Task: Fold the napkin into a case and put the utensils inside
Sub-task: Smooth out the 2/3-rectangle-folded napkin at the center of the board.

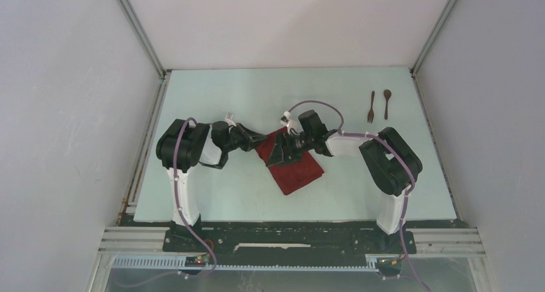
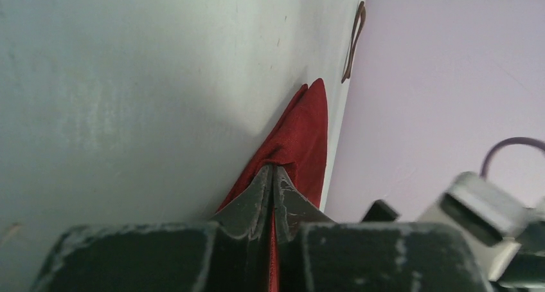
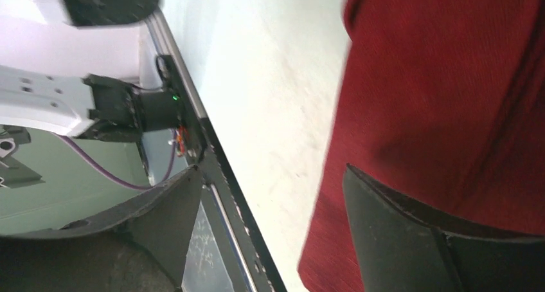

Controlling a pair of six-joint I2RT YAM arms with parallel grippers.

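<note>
Top external view shows the dark red napkin (image 1: 299, 173) lying near the middle of the pale desk (image 1: 225, 92), folded into an oblong that runs on a slant from far left to near right. Both arms reach inward and meet over its far left end. The left fingers (image 1: 257, 139) come in from the left and sit at that corner of the cloth. The right fingers (image 1: 281, 152) come in from the right and hang over the cloth just beside them. The small brown fork (image 1: 371, 107) and spoon (image 1: 387, 103) lie side by side near the far right corner of the desk, the fork on the left, handles pointing opposite ways, well apart from the napkin. In the left wrist view, the left fingers (image 2: 257, 199) are pressed together with a thin ridge of the napkin (image 2: 302, 134) pinched between their tips. The rest of the cloth stretches away from them to a point on the desk. A thin brown utensil (image 2: 353, 44) shows far off near the wall, too slim there to tell which one it is. In the right wrist view, the right fingers (image 3: 398, 234) stand wide apart. One is over bare desk and the other over the napkin (image 3: 450, 80), whose edge runs between them. Nothing is gripped, and whether that finger touches the cloth cannot be told.
</note>
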